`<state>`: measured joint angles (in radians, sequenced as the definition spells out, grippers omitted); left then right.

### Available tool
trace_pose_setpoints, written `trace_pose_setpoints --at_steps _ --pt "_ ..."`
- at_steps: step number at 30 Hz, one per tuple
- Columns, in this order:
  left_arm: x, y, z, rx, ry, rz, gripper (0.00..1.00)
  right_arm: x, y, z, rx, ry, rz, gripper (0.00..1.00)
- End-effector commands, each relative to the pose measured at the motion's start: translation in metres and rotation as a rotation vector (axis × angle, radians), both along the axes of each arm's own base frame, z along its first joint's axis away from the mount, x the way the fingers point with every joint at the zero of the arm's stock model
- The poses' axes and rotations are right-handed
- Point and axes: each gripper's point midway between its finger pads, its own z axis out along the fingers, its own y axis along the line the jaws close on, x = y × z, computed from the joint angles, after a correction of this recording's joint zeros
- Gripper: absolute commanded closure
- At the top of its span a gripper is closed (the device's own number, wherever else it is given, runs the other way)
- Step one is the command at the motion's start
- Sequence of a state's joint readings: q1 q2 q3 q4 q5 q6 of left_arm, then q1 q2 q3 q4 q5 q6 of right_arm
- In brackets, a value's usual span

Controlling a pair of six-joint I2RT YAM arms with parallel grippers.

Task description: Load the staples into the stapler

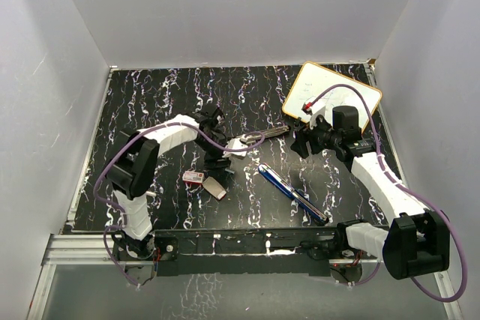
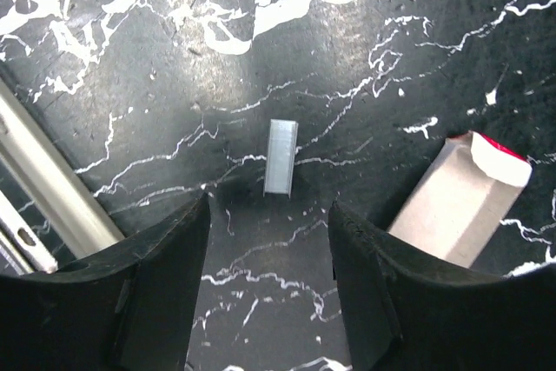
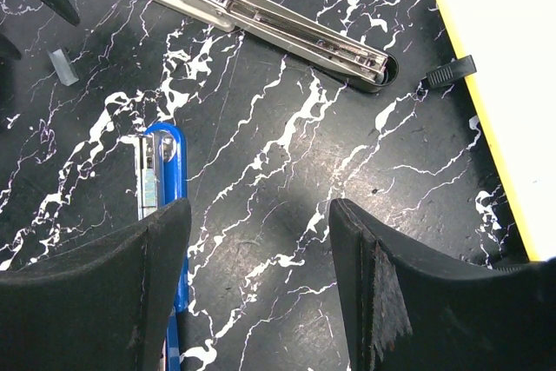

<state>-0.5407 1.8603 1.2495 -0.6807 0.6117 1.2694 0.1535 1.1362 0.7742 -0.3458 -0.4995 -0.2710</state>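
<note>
A short grey strip of staples point(image 2: 281, 158) lies on the black marbled table, just ahead of my open, empty left gripper point(image 2: 269, 215); it also shows in the right wrist view point(image 3: 62, 65). The red staple box point(image 1: 193, 177) and its tan tray point(image 1: 215, 188) lie near the left gripper point(image 1: 217, 161). In the left wrist view the tray point(image 2: 452, 206) lies to the right. The silver stapler part point(image 1: 262, 136) lies open, top up point(image 3: 243, 10). The blue stapler part point(image 1: 292, 192) lies nearer point(image 3: 163, 171). My right gripper point(image 3: 261, 215) is open and empty, hovering between them point(image 1: 301, 142).
A yellow-rimmed whiteboard point(image 1: 331, 99) lies at the back right, and shows in the right wrist view point(image 3: 504, 58) with a small black clip point(image 3: 452, 71) at its edge. White walls enclose the table on three sides.
</note>
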Motion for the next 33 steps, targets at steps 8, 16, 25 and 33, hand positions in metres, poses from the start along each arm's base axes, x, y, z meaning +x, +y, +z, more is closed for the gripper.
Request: trace_pose_setpoints --at_steps 8,16,25,33 --pt "-0.012 -0.02 -0.014 -0.01 0.042 -0.022 0.51 0.012 -0.005 0.018 -0.016 -0.069 -0.006 0.33" --pt "-0.011 -0.016 -0.011 0.018 0.033 0.003 0.78 0.011 -0.004 0.017 -0.014 -0.066 -0.001 0.33" --pt "0.011 -0.026 0.044 -0.137 0.089 0.163 0.87 0.011 -0.005 0.018 -0.01 -0.068 -0.003 0.33" --pt "0.031 -0.024 0.116 -0.412 0.249 0.357 0.87 0.008 0.003 0.021 0.023 -0.064 0.037 0.33"
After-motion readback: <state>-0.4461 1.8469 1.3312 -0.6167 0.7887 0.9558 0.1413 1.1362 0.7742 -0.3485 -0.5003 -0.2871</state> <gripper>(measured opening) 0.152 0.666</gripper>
